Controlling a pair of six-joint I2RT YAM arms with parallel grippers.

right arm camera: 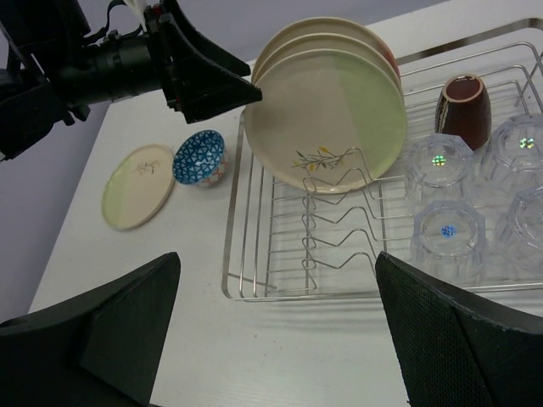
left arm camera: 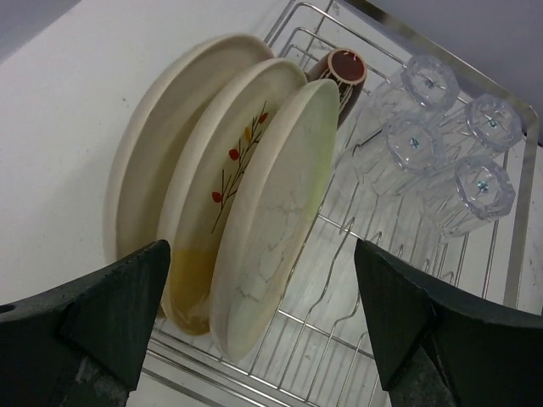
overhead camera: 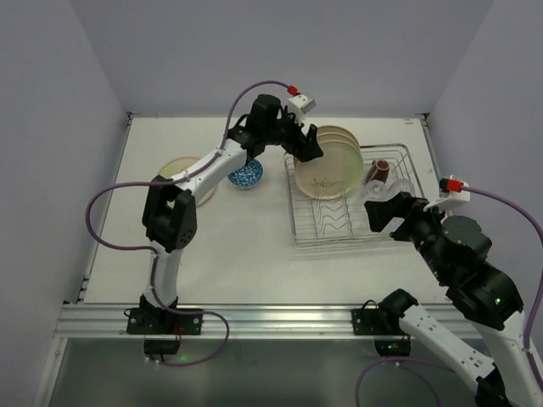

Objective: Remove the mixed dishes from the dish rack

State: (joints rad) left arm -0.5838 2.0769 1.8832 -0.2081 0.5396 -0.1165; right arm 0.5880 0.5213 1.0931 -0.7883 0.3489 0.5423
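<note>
My left gripper [left arm camera: 261, 280] hangs with jaws wide apart close to the three plates [left arm camera: 212, 186] standing upright in the rack [right arm camera: 322, 297]. I'd straddle only the nearest plate [left arm camera: 271, 237] at its top edge — one finger slipped into the gap behind it — then close gently and lift straight up, clear of the wire dividers [right arm camera: 327, 233].

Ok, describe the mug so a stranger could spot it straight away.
Look at the silver wire rack on the right of the table. At its far side, right of the standing plates and behind the clear glasses, sits the mug. It alone is dark brown; its neighbours are pale or see-through.
</note>
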